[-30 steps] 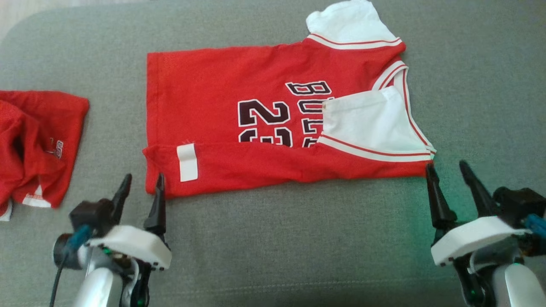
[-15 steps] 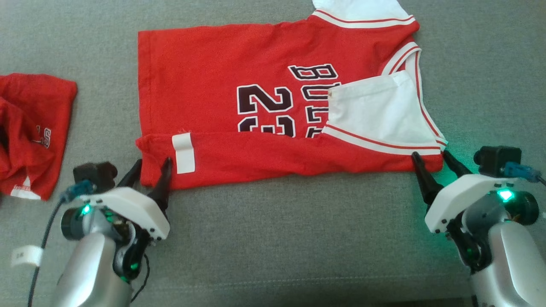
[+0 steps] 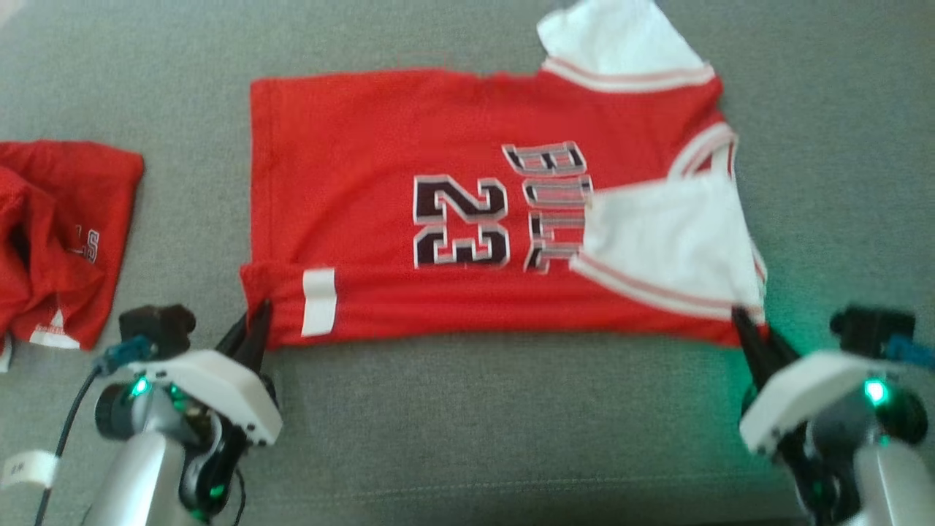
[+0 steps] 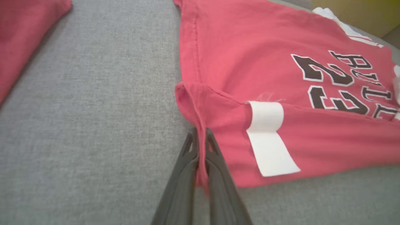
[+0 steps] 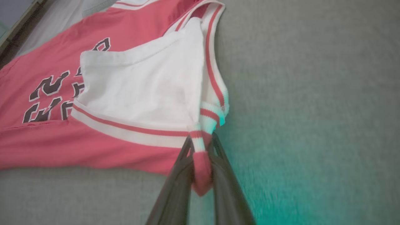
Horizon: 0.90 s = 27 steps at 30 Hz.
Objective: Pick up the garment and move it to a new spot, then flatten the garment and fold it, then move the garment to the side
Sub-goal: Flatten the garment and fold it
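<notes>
- The red garment [image 3: 438,183], a jersey marked "23", lies spread on the grey fabric surface [image 3: 511,438]. It fills the middle of the head view and reaches toward 12 o'clock, with its near edge folded over on itself.
- The left claw [image 3: 256,321], at 7 o'clock in the head view, is pinched tight on the garment's near hem corner. The left wrist view shows red cloth squeezed between the two dark fingers.
- A white tag [image 3: 319,301] lies on the folded strip, just at 3 o'clock of that grip.
- The right claw [image 3: 745,325], at 4 o'clock, is clamped on the garment's near shoulder corner, where the striped trim ends. In the right wrist view cloth bulges between its fingers.
- A white sleeve [image 3: 665,241] is folded over the red chest and partly covers the lettering.
- A second red piece of clothing [image 3: 58,234] lies crumpled at 9 o'clock, well apart from the jersey.
</notes>
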Tool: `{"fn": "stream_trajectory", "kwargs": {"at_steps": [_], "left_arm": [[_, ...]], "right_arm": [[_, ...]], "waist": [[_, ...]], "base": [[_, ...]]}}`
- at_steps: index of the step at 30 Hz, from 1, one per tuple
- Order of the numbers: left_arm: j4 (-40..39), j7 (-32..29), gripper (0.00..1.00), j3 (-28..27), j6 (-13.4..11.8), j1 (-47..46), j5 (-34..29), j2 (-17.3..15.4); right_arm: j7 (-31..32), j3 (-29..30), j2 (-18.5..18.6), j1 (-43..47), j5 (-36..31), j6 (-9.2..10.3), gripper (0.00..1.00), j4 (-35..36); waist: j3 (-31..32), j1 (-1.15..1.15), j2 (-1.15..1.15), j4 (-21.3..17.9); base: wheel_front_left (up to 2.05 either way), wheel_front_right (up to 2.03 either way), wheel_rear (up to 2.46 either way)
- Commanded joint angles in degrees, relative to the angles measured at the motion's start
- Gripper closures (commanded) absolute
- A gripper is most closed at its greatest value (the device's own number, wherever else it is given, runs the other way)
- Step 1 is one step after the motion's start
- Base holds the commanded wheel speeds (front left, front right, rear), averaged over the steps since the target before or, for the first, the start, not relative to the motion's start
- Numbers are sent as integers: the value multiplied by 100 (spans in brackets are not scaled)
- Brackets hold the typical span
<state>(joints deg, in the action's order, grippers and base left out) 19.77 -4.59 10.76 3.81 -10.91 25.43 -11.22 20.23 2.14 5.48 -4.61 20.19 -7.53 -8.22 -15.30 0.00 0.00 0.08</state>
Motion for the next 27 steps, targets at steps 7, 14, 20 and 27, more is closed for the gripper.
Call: {"fn": "stream_trajectory", "kwargs": {"at_steps": [7, 14, 20, 27], "left_arm": [[-782, -454, 100, -268, -248, 697, 207, -304], [-1243, -182, 0, -251, -475, 1106, 148, -142], [-1810, 1014, 0, -295, -876, 1047, -461, -24], [-2330, 1598, 0, -223, -1094, 879, -876, 19]], "right_arm": [[237, 95, -197, 1042, 91, 4, 100, 932], [-191, 233, -247, 1144, -210, 4, 0, 1329], [-1058, -39, -225, 795, -806, 4, 0, 1895], [-1341, -317, -121, 469, -1019, 4, 0, 2272]], "waist": [[248, 0, 0, -121], [348, 0, 0, -139], [463, 0, 0, -96], [606, 0, 0, -37]], "base": [[0, 0, 0], [0, 0, 0], [0, 0, 0], [0, 0, 0]]}}
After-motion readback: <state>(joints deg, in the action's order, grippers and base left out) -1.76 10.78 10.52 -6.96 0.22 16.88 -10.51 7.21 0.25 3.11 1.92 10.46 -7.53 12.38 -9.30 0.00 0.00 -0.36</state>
